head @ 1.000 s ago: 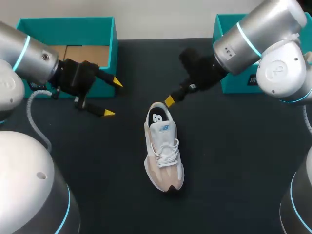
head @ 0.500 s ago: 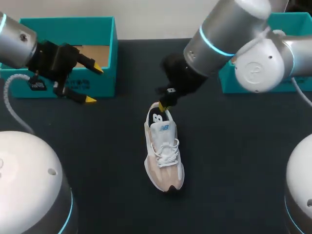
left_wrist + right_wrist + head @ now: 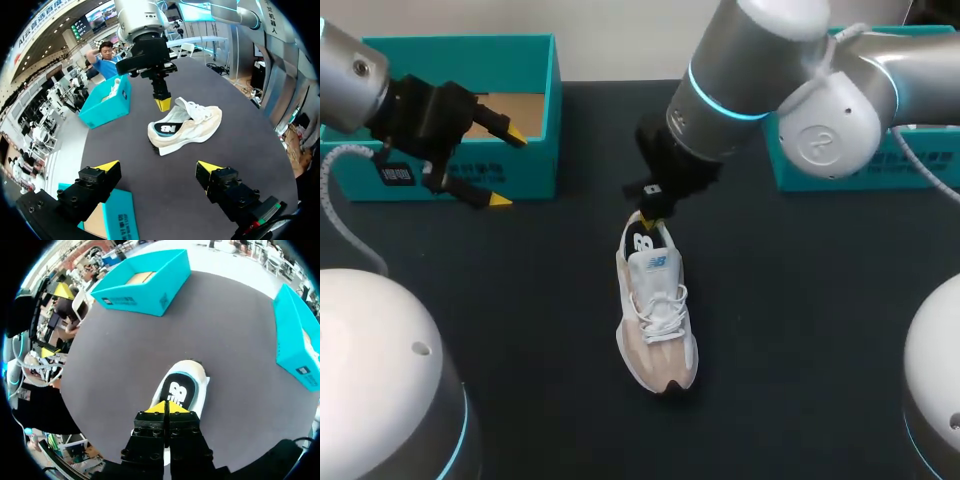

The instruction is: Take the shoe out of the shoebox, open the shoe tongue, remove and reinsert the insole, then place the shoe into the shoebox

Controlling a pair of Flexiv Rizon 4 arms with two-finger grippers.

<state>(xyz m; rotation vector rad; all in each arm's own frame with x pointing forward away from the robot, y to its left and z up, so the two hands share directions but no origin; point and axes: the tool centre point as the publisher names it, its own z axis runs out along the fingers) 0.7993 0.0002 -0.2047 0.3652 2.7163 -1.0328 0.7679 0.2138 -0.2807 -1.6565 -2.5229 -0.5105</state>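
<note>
Right fingers (image 3: 157, 408), together, have dropped toward one shoe (image 3: 655, 310) between two shoeboxes (image 3: 455, 45) (image 3: 920, 165).

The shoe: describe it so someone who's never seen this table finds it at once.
On the dark table, look midway between the left teal box and the right teal box. The shoe sits there on its sole, heel under the right end effector: white and beige with laces, not teal.

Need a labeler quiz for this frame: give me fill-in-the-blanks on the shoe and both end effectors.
The white-and-beige lace-up sneaker stands on the dark ___, outside the teal cardboard shoebox. The right end effector, yellow tips together, is at the sneaker's ___ end. The left end effector, near that shoebox, has its fingers ___.
Missing: table; heel; open.
</note>
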